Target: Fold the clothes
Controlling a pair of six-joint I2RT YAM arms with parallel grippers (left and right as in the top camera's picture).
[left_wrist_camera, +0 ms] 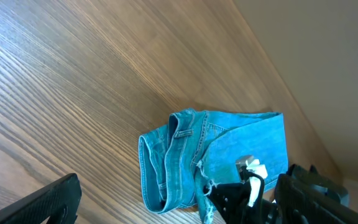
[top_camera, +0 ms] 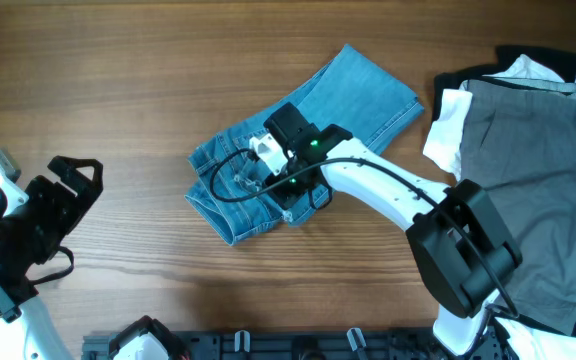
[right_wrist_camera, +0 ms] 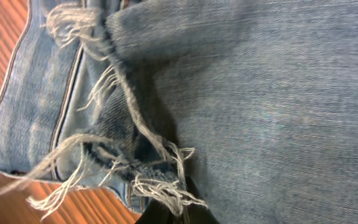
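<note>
Light-blue denim jeans lie folded into a compact bundle mid-table, also seen in the left wrist view. My right gripper pinches the denim near the bundle's middle. In its own view the jeans fill the frame, and the gripper is shut on the frayed hem, with loose threads running between the dark fingertips. My left gripper hangs at the table's left edge, well away from the jeans. It is open and holds nothing.
A pile of clothes sits at the right edge: grey trousers on top, a white garment and a black one beneath. Bare wooden table lies between the left gripper and the jeans.
</note>
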